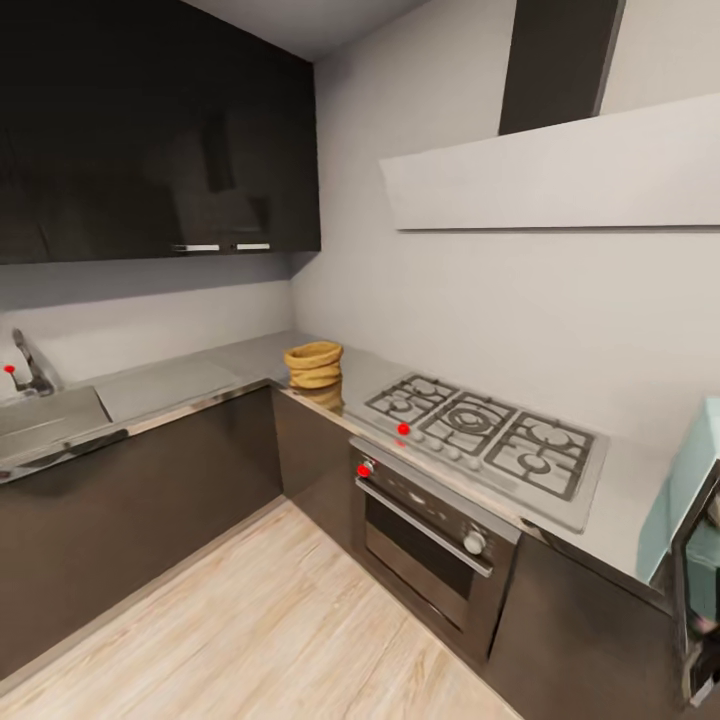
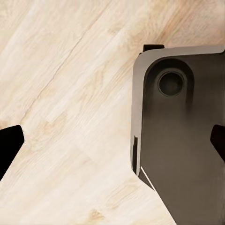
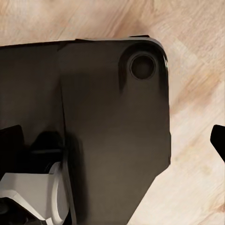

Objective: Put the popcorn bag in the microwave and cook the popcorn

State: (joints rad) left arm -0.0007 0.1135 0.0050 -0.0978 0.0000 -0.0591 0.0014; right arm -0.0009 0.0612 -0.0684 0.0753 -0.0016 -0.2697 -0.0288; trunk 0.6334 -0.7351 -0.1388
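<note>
In the head view the tan-orange popcorn bag (image 1: 313, 364) stands upright on the pale grey countertop (image 1: 190, 384), in the corner where the two counter runs meet. The pale blue microwave (image 1: 697, 500) is at the far right on the counter, cut off by the picture's edge. The popcorn itself is hidden. My left gripper (image 2: 112, 143) is open, its dark fingertips (image 2: 10, 144) far apart, over the wooden floor (image 2: 61, 93) and my dark base (image 2: 187, 140). My right gripper (image 3: 115, 140) is also open, above the base (image 3: 108, 108). Both hold nothing.
A steel gas hob (image 1: 490, 428) lies between bag and microwave, with a dark oven (image 1: 432, 527) below it and a slanted white hood (image 1: 560, 170) above. A sink with tap (image 1: 32, 372) sits at the left. Black wall cabinets (image 1: 150, 130) hang above. Wooden floor (image 1: 260, 630) spreads in front.
</note>
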